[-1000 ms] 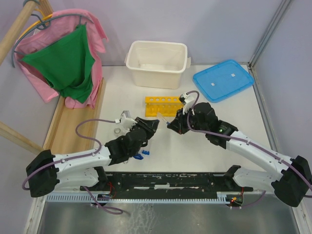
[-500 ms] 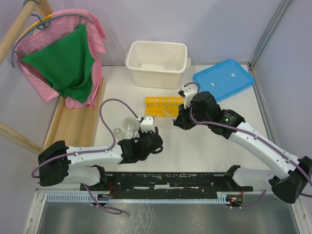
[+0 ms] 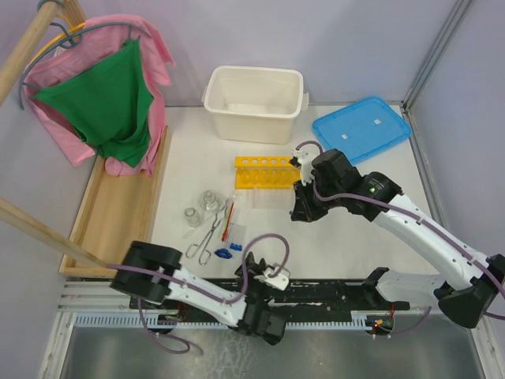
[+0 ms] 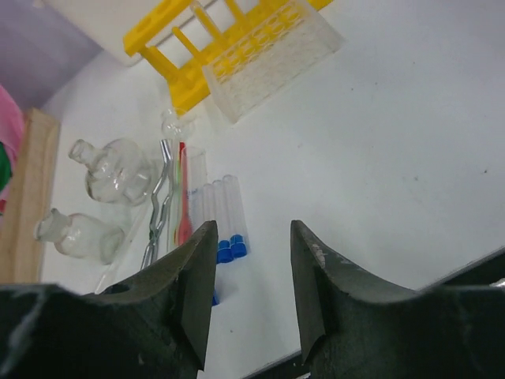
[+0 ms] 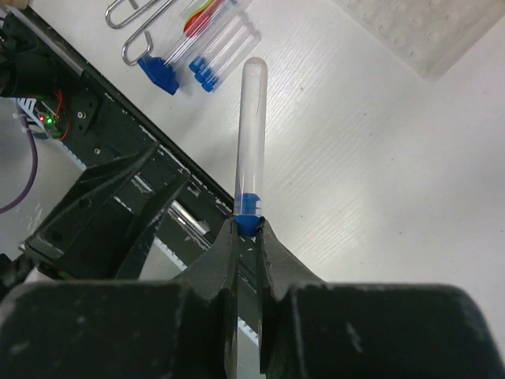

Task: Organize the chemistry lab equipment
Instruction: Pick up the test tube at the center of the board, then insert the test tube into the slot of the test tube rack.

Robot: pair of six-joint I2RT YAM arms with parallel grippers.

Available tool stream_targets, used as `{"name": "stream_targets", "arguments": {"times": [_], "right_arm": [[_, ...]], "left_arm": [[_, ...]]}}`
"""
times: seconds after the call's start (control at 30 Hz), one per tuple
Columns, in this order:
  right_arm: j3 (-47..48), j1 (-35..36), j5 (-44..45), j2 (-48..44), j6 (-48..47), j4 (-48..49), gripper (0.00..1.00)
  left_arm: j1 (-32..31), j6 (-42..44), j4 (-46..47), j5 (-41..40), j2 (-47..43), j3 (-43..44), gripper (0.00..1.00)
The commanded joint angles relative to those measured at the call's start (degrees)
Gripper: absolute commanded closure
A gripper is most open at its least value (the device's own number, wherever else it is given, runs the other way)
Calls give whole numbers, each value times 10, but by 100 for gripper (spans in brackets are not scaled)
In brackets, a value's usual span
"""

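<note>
Our right hand (image 5: 248, 230) pinches a clear tube (image 5: 252, 134) by its blue cap, over the counter (image 5: 355, 158) near the yellow rack (image 3: 267, 172). Our left hand (image 4: 251, 276) has pulled back to the near edge, jaws apart and empty. That uncovers the other tubes (image 4: 226, 207), tongs (image 4: 160, 197) and flasks (image 4: 118, 170). We judge racking comes next.

The top external camera looks down from high behind the near edge of the table (image 3: 189, 150), taking in everything around the yellow test-tube rack (image 3: 267, 172). The left wrist camera, set low, faces that rack from its front. The right wrist camera looks down closely, seemingly in front of the rack. All three share the blue-capped tubes (image 3: 224, 253).
</note>
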Motion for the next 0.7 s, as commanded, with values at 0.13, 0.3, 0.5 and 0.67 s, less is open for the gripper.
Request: {"name": "stream_targets", "arguments": {"times": [0.13,0.3,0.5,0.67], "right_arm": [[-34,-1,-33,-28,18,11,93],[-41,-1,-38,-33,22,21,93],[-48,-1,-60,-19,25,49,93],[-45,-1,-65,-8,27,60,93]], "left_arm": [[-30,-435,-441,-210,109,163,40],[-35,-468,-440,-210,-101,123,32],[-98,-333,-441,-202,-315,104,24],[-102,134,-175,-160,-438,144,26]]}}
